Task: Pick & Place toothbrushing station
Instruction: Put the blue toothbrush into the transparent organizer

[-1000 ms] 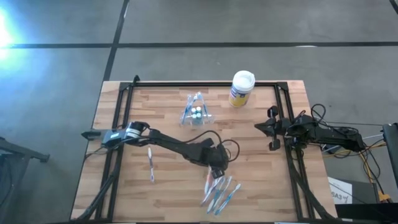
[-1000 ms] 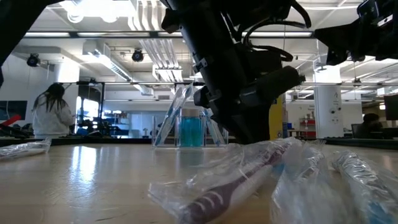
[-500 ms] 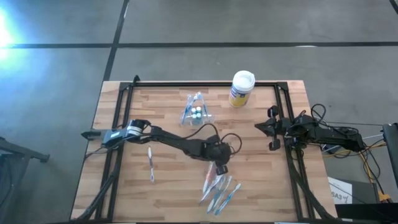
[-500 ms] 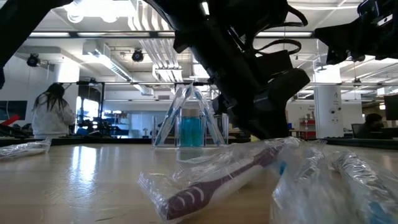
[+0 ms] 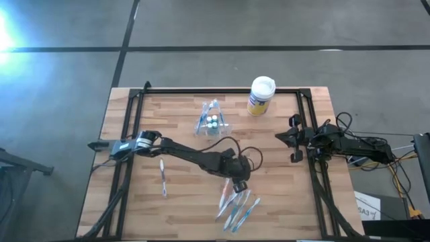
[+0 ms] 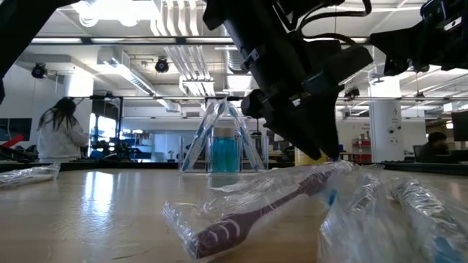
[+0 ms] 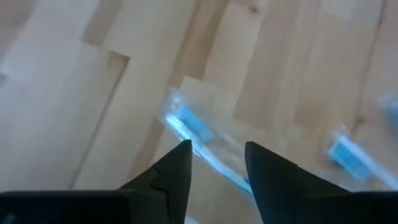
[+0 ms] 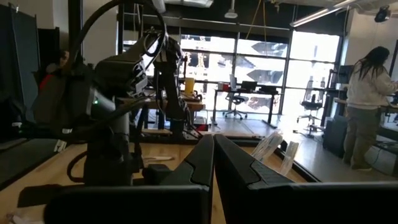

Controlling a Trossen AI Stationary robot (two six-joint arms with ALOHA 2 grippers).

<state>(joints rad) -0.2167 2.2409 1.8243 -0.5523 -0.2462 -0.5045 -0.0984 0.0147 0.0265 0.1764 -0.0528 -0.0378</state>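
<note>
- Left pincer, fingers spread, hangs over the wrapped toothbrushes, poised to take one.
- Toothbrushing station stands upright, well apart from that pile.
- Right pincer, pressed together, waits at the desk edge.

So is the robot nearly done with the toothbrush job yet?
Not nearly. The clear holder stands at the back of the table, with nothing gripping it. The left end effector, fingers open, hovers over the wrapped toothbrushes at the front. The right end effector waits, shut, at the table's right edge. All moving remains.
</note>
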